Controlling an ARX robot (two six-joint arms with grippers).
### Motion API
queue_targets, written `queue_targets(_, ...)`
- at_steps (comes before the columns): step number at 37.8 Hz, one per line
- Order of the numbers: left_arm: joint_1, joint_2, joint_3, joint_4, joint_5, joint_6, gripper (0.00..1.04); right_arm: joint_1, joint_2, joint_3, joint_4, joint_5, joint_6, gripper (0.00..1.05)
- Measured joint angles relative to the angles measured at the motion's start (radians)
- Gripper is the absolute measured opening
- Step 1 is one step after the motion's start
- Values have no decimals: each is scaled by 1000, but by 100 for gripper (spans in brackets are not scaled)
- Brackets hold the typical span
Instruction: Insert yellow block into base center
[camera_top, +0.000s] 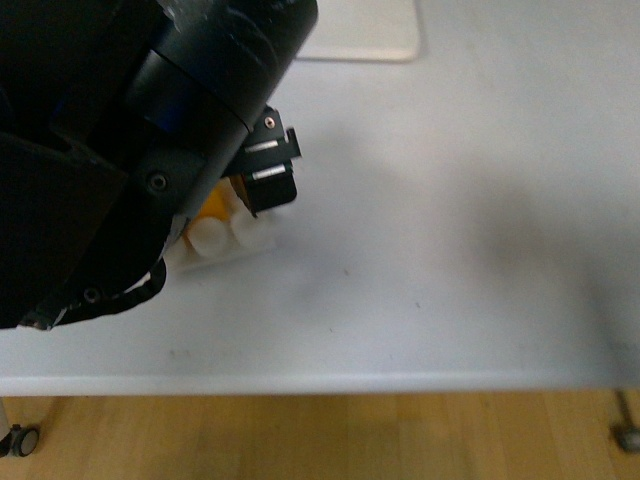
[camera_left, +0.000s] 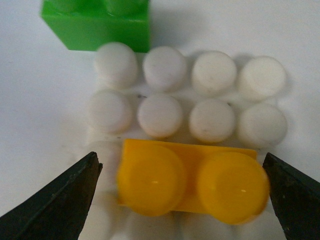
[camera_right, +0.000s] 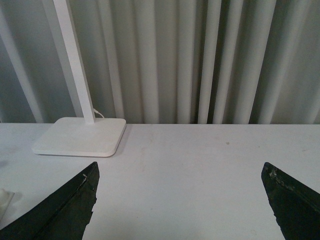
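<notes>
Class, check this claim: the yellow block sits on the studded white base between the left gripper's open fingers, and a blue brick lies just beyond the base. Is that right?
One detail is wrong: the brick beyond the base is green, not blue, as the left wrist view shows. The rest holds: the yellow block sits on the base between the left gripper's open fingers.

My left arm (camera_top: 150, 130) was a glossy black housing with round screws, a black cable looping beneath, and silver-marked blocks; my fingertips (camera_left: 55, 200) were matte black wedges.

Green brick (camera_left: 97, 27), lamp foot (camera_right: 80, 136), table (camera_top: 450, 250).
</notes>
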Motion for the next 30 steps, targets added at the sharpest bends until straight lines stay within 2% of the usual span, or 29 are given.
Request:
queue_targets(13,85,-284,-106,91,40,98,98,0,0,0,0,0,0,95)
queue_targets(25,197,-764,-291,-10,134,279,98,0,0,0,-1,0,-2,95)
queue_targets(26,222,-829,-317,10,132,319,97,0,0,0,-1,-1,-2,95)
queue_targets(27,253,-885,-362,119,122,397,92,0,1,0,-1,0,-2,95)
queue_targets(29,369,-1020,-472,348,204,562,79,0,0,0,-1,0,-2,95)
queue_targets(30,430,-1079,-505,380,251,610,73,0,0,0,-1,2,-2,95)
